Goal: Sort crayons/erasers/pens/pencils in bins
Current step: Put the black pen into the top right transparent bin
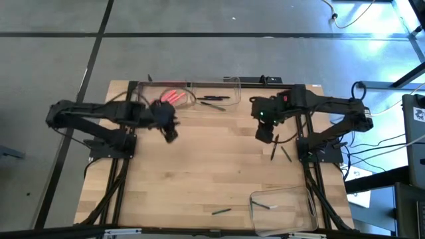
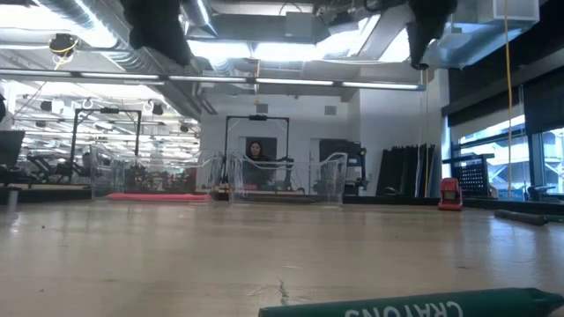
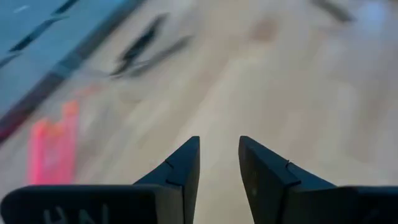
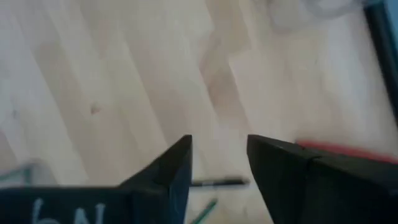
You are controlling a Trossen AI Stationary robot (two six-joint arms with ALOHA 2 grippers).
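Observation:
Two clear bins stand side by side at the table's far edge. The left bin (image 1: 166,93) holds pink-red crayons (image 1: 174,97), the middle bin (image 1: 229,85) black pens (image 1: 214,101). A third bin (image 1: 292,196) at the near right corner holds one stick (image 1: 265,206). Loose sticks lie on the wood: a green crayon (image 1: 221,212) near the front edge and two dark ones (image 1: 279,151) by the right arm's base. My left gripper (image 1: 170,135) hangs open above the table in front of the crayon bin. My right gripper (image 1: 265,135) hangs open above the bare wood right of centre, empty.
Both arm bases (image 1: 113,143) (image 1: 319,149) stand on the table's left and right sides. Bare wood (image 1: 212,166) lies between the two grippers. In the low view the green crayon (image 2: 414,306) lies close to the camera; a person (image 2: 256,151) shows far off in the room.

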